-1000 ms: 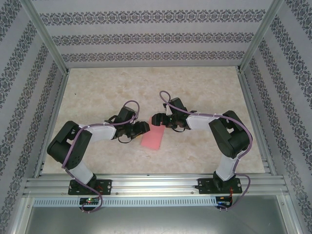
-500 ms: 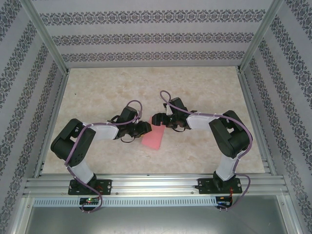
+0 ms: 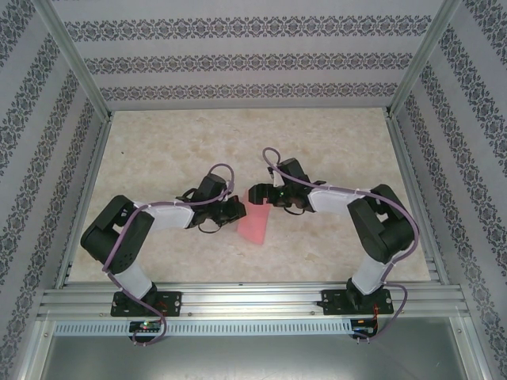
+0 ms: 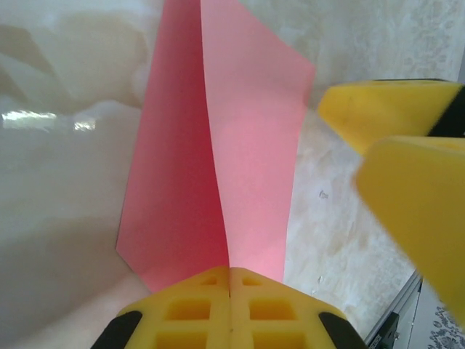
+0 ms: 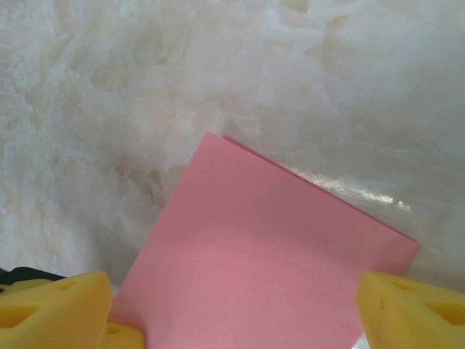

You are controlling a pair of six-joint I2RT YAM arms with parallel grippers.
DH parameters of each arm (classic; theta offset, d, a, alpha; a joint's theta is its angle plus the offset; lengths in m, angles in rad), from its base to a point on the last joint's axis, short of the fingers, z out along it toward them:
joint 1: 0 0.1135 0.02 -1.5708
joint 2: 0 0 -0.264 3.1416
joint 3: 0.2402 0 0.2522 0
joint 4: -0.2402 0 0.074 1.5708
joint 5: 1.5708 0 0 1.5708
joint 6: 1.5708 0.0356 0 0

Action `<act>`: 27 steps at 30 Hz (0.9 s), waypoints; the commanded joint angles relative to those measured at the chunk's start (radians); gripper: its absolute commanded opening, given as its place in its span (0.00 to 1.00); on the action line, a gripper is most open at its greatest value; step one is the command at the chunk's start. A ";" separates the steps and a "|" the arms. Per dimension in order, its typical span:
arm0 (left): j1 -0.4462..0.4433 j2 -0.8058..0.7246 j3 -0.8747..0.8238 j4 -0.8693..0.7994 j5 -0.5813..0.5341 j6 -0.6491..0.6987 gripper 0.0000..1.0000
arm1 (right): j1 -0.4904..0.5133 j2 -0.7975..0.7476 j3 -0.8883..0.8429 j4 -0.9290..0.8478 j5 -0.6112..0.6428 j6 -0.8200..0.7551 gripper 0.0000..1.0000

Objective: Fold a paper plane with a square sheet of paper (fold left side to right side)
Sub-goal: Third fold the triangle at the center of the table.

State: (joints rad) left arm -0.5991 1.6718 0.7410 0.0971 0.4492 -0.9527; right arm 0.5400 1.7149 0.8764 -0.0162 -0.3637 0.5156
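Left pincer (image 4: 229,282) has clamped shut on the square sheet of paper (image 4: 251,145).

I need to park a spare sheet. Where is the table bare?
Bare: the far half of the table, up to the back wall, and the strip between the square sheet of paper and the front rail. Crowded: the middle, where left fingers and right fingers meet at that sheet.

Folded salmon-pink sheet of paper (image 3: 255,224), layers gaping.

Left end effector (image 3: 238,208) clamped, right end effector (image 3: 254,194) wide.
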 commanded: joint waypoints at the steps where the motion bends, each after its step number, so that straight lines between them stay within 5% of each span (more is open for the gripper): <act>1: -0.022 -0.016 0.022 0.010 -0.032 -0.026 0.03 | -0.011 -0.126 -0.049 -0.031 0.062 -0.074 0.88; 7: -0.049 -0.021 0.020 0.004 -0.077 -0.094 0.02 | 0.089 -0.382 -0.227 -0.055 0.143 -0.131 0.80; 15: -0.065 -0.017 0.027 -0.004 -0.092 -0.122 0.01 | 0.481 -0.660 -0.406 -0.046 0.520 -0.170 0.77; 20: -0.070 -0.023 0.030 -0.020 -0.100 -0.120 0.01 | 0.638 -0.603 -0.343 -0.131 0.731 -0.320 0.77; 27: -0.074 -0.030 0.031 -0.033 -0.107 -0.117 0.01 | 0.698 -0.331 -0.198 -0.153 0.811 -0.470 0.77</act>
State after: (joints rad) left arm -0.6579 1.6695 0.7456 0.0807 0.3557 -1.0569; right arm 1.2198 1.3254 0.6147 -0.1596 0.3534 0.1452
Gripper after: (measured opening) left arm 0.059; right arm 0.772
